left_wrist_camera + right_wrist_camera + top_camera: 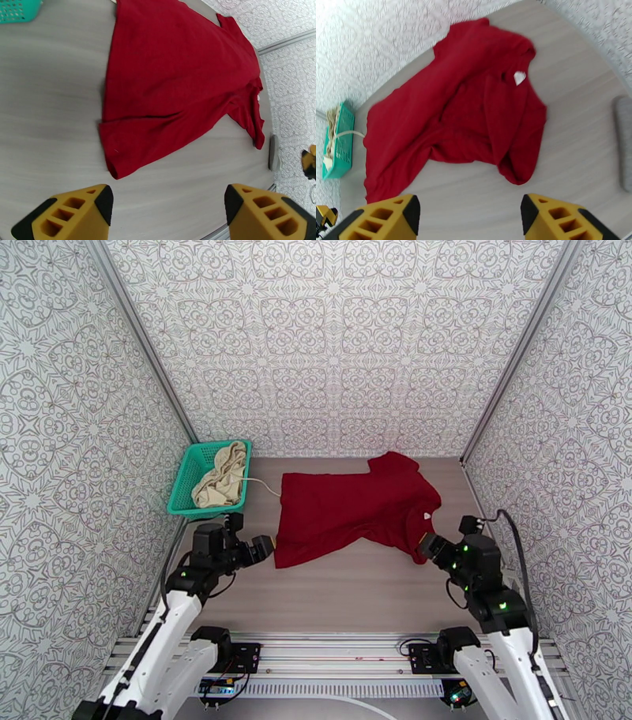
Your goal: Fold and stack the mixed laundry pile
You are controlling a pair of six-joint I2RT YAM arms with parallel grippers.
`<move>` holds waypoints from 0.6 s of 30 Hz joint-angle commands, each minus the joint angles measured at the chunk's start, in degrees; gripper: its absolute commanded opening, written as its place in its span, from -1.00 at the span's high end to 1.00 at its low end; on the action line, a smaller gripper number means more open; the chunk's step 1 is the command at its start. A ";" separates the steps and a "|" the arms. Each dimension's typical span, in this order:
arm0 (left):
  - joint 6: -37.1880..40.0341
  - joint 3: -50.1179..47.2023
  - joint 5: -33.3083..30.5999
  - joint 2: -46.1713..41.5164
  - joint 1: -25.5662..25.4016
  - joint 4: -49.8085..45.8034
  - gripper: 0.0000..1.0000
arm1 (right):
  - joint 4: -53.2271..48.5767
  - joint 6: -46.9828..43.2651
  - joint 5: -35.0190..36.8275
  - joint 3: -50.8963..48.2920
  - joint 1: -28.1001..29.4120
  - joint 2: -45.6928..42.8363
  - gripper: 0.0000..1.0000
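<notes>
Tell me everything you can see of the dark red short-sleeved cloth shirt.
The dark red short-sleeved shirt lies spread on the pale wood-grain table, hem to the left, collar with a small white tag to the right. Soft, thin, plain cloth. Its far sleeve lies flat; its near sleeve is bunched and a crease crosses the near hem corner. The open left gripper and open right gripper are clear of it.

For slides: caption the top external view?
Red shirt spread on table, cream garment in teal basket, left tool and right tool open beside shirt.
</notes>
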 commanded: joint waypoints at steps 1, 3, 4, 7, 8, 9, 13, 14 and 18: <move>3.06 7.22 -4.62 8.60 -3.34 -1.64 -0.42 | -2.68 -1.92 0.99 6.60 -0.26 11.67 -0.44; 3.61 10.54 -4.98 15.59 -7.03 1.35 -0.26 | -1.92 -4.95 -0.49 10.41 -0.26 21.49 -0.41; 3.61 11.88 -4.61 18.60 -8.43 3.09 -0.16 | -1.34 -6.56 -1.72 11.98 -0.24 25.77 -0.34; 3.26 16.67 -2.99 29.58 -12.68 8.22 -0.07 | -2.50 -8.04 -1.82 16.39 -0.24 38.52 -0.27; 3.33 18.44 -2.82 32.87 -13.94 9.02 -0.12 | -3.12 -7.51 -0.32 16.95 -0.24 41.76 -0.28; 3.44 19.99 -3.46 35.67 -15.00 9.02 -0.16 | -3.60 -6.55 1.48 17.29 -0.29 44.66 -0.29; 1.72 20.97 -3.67 43.15 -16.02 12.87 -0.16 | -2.05 -3.00 3.94 14.62 -2.62 49.61 -0.29; 1.45 20.95 -4.03 44.84 -15.98 13.34 -0.16 | -1.08 -2.77 2.88 13.82 -3.48 50.70 -0.26; 0.80 19.96 -4.11 49.51 -15.54 16.53 -0.16 | 2.68 -2.61 -1.66 11.57 -3.84 54.88 -0.02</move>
